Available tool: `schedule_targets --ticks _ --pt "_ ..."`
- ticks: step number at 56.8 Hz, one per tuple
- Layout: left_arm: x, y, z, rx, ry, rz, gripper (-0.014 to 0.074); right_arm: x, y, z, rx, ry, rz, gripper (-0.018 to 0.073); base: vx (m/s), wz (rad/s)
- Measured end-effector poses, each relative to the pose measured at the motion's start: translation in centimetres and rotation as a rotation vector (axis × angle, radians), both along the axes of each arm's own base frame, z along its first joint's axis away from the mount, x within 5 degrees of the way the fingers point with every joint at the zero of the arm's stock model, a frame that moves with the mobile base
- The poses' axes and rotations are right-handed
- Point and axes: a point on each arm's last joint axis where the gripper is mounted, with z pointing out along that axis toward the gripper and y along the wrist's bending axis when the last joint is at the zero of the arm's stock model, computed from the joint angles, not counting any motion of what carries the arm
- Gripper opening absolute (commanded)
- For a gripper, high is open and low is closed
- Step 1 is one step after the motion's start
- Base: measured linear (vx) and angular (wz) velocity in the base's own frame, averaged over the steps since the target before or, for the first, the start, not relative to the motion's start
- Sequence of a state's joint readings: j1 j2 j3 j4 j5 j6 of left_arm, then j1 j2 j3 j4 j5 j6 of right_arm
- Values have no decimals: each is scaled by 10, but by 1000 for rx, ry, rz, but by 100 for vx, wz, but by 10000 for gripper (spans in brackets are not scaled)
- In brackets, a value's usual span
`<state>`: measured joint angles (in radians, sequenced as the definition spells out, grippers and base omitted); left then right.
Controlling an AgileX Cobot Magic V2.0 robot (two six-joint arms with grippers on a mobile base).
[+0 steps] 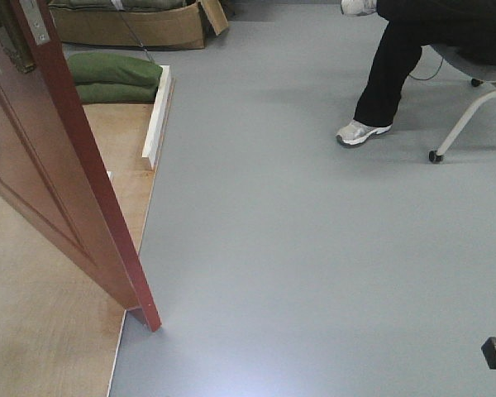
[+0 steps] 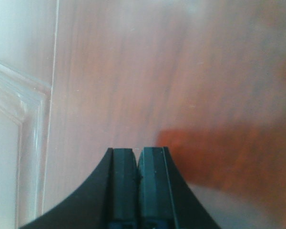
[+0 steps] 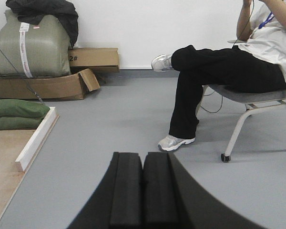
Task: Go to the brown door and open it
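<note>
One glossy reddish-brown door (image 1: pixel 62 190) slants down the front view's left side and fills my left wrist view with blurred woodgrain, my left gripper (image 2: pixel 137 151) and right gripper (image 3: pixel 143 155) both clenched empty, two black padded pairs; the front and right views show one seated person (image 3: pixel 224 71).

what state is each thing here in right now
reddish-brown glossy wooden door: open, its narrow edge toward the front camera
left gripper: shut, empty, close to the door's face, contact unclear
right gripper: shut, empty, pointing into the room
brown cardboard box: flap open
person in black trousers: seated on grey chair, legs crossed
green sacks: stacked flat
</note>
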<state>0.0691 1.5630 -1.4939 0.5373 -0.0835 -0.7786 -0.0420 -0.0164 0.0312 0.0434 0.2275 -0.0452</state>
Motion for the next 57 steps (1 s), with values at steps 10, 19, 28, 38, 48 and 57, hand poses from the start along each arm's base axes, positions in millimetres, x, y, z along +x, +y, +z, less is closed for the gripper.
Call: schedule_targets --ticks 10,19,28,38,48,57 --pt "0 0 0 0 1 0 -6 0 0 0 0 0 0 0 9 -3" --pt "-1 0 1 0 -3 0 -6 0 0 0 0 0 0 0 13 -4" --pt "0 0 0 0 0 0 -6 0 0 0 0 0 0 0 15 -1" --pt "-1 0 2 0 -3 1 -6 0 0 0 0 0 0 0 17 -2" --pt "-2 0 2 0 -6 0 -6 0 0 0 0 0 0 0 18 -4" --pt "0 0 0 0 -1 -1 -6 0 0 0 0 0 0 0 19 -3"
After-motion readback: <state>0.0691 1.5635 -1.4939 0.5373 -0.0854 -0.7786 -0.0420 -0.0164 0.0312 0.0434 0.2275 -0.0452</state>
